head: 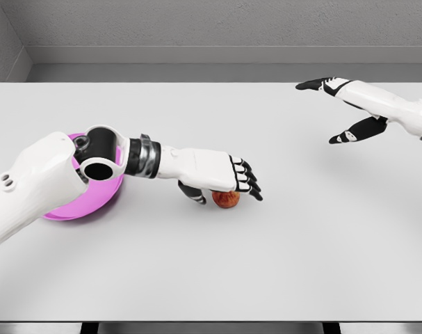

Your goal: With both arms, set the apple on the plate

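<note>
Red apple [226, 200]: one item, lying on the grey desk [280, 264] directly beneath the left hand [221, 182], whose palm covers its top, thumb curled down on the near-left side and dark fingers draped past its far-right side. Whether the fingers actually press the fruit cannot be told (the palm hides the contact); the hand reads as closing over it, not yet lifting.

Pink plate [92, 202]: one item, well behind the left hand, toward its own elbow, partly hidden by the forearm.

Right hand [336, 108]: one, far off to the right of the left hand, raised above the desk, fingers spread wide, holding nothing.

Step in hand: the grasp at the apple, judged early in the task. Next move calls for a firm closure, a lift clear of the desk, then a carry back toward the plate.
</note>
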{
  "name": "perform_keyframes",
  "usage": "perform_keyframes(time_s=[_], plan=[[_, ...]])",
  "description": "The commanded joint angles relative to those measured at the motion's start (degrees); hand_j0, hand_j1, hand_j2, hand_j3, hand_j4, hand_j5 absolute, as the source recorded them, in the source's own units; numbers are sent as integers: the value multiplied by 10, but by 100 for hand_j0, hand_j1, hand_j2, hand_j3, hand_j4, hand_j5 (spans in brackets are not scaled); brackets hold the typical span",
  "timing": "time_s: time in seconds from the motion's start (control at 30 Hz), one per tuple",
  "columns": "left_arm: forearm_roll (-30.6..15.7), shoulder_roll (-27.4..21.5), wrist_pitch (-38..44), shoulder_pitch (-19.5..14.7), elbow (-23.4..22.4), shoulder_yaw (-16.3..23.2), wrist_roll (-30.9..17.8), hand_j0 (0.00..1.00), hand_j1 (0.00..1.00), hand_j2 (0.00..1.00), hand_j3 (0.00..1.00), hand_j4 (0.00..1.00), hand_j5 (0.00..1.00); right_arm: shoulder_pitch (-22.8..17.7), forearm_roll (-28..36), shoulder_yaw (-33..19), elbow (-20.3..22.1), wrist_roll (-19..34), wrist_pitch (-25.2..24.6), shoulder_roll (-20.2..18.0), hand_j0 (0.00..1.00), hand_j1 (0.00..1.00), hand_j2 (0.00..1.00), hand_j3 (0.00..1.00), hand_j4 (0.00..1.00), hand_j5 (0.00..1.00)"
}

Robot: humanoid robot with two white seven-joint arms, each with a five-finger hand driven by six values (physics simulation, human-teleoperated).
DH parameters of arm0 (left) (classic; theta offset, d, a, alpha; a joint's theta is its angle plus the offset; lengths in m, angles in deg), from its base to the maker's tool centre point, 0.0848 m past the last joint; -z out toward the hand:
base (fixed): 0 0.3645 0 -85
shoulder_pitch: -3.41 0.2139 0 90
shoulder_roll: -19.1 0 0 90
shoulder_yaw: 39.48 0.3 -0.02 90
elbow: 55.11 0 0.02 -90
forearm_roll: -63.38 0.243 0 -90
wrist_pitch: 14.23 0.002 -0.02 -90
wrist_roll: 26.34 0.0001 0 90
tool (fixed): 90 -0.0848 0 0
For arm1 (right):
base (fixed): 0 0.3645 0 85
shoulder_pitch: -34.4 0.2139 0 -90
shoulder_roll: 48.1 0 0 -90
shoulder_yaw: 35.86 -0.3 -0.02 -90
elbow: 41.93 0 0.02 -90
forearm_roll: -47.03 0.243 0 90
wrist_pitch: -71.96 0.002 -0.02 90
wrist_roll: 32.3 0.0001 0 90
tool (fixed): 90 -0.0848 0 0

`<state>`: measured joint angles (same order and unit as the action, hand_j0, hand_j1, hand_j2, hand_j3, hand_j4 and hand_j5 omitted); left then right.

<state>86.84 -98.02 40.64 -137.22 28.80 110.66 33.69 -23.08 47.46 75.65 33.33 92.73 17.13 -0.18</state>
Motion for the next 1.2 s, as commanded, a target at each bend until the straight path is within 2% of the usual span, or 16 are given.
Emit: perform_keyframes(time_s=[0.0,0.4,0.47,0.67,0.87,0.97,1.17], plan=[[-3,1,1,-1,-2,0,-1,93,93,93,93,93,93,0,4,0,1,0,-2,0,100,100,100,100,100,100],[22,21,1,-2,-6,7,-18,93,93,93,93,93,93,3,4,-1,3,0,-2,-2,100,100,100,100,100,100],[22,22,1,-4,-24,7,-17,93,93,93,93,93,93,3,4,-1,3,0,-2,-1,100,100,100,100,100,100],[31,22,1,-6,-42,8,-18,93,93,93,93,93,93,2,4,-1,3,0,-2,-1,100,100,100,100,100,100],[31,23,1,-8,-44,8,-18,93,93,93,93,93,93,2,4,-1,3,0,-2,-1,100,100,100,100,100,100],[39,42,1,-9,-60,15,-18,93,93,93,93,93,93,1,4,-1,3,0,-2,-1,100,100,100,100,100,100],[40,46,1,-11,-72,18,-18,93,93,93,93,93,93,0,4,-1,3,0,-2,-1,100,100,100,100,100,100]])
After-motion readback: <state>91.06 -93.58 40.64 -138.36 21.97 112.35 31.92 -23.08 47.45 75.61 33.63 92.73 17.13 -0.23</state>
